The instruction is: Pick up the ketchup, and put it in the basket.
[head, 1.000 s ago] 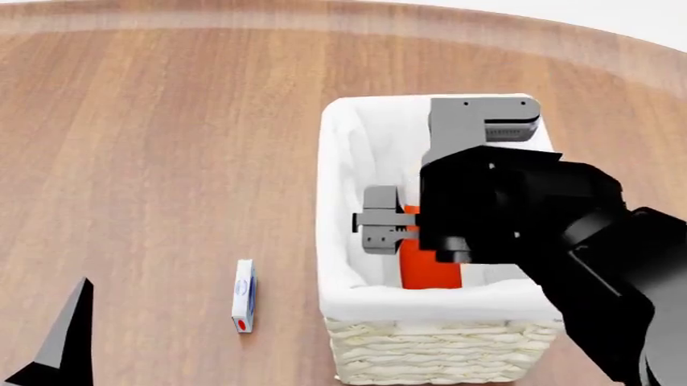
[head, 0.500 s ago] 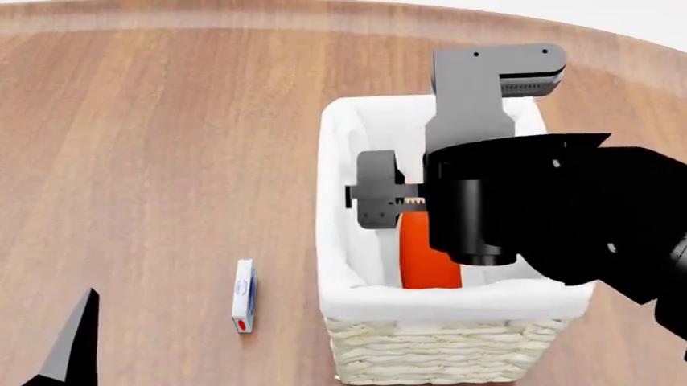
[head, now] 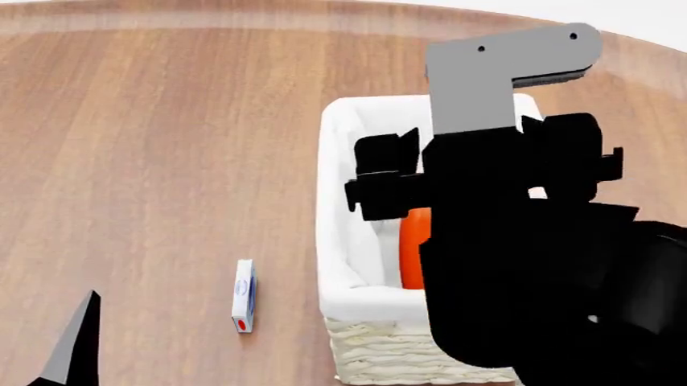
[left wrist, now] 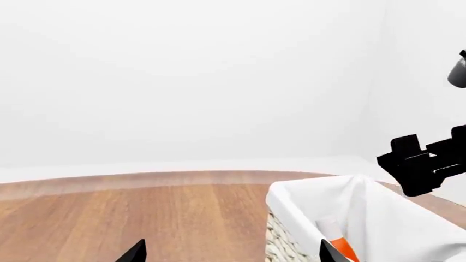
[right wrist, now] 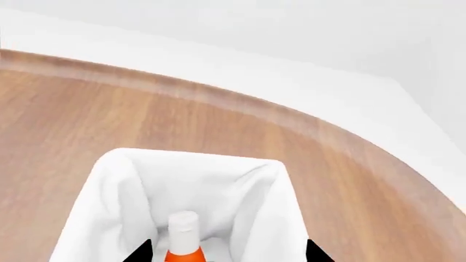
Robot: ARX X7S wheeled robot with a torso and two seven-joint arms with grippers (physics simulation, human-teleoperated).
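The ketchup (head: 414, 248) rests inside the basket (head: 341, 241), its orange-red body near the front end. In the right wrist view its white cap (right wrist: 183, 224) points toward the far end of the basket's white liner (right wrist: 109, 185). My right gripper (head: 481, 165) hovers above the basket, open and empty, with its fingertips (right wrist: 142, 253) wide on either side of the bottle and not touching it. My left gripper (left wrist: 231, 256) is open and empty, low at the front left over the table. One of its fingers (head: 76, 346) shows in the head view.
A small white box with blue and red print (head: 244, 295) lies on the wooden table (head: 161, 161), left of the basket. The table's curved far edge (right wrist: 218, 95) runs behind the basket. In the left wrist view the basket's wicker side (left wrist: 287, 243) is close by, and the right gripper (left wrist: 426, 164) hangs above it.
My right gripper has risen out of the basket and its jaws have spread. The ketchup stays in the basket. The left arm has barely moved.
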